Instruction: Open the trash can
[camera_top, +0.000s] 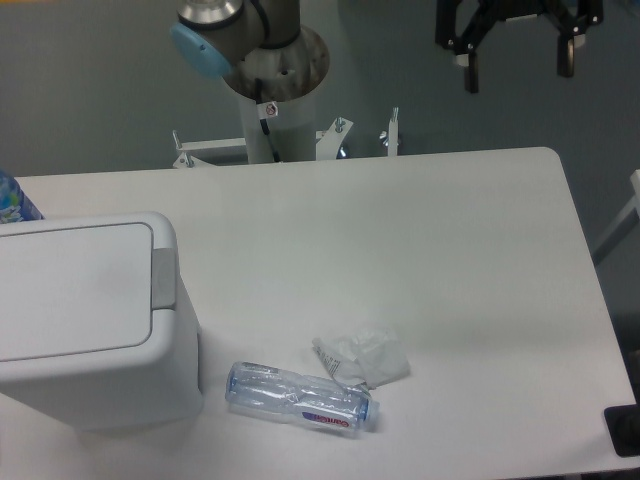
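White plastic marks the trash can (90, 320), a big boxy bin at the table's (420, 260) left edge, its flat lid (70, 290) down and shut. The grey push tab (163, 277) runs as a narrow strip along the lid's right side, its long axis pointing from the near edge of the table toward the far one. The gripper (518, 55) hangs high at the upper right, beyond the far edge of the table, its two black fingers (469, 62) spread well apart with nothing between them. So the bin lies far off to the left of the gripper, nearer the camera and lower, and nearly the whole tabletop stands between them. To my eye the opening has not begun; the coming move would have to carry the gripper across and down onto the tab, meeting the strip from above. A crushed clear bottle (300, 396) and a crumpled scrap (365, 356) lie right of the bin, off the straight line to the tab.
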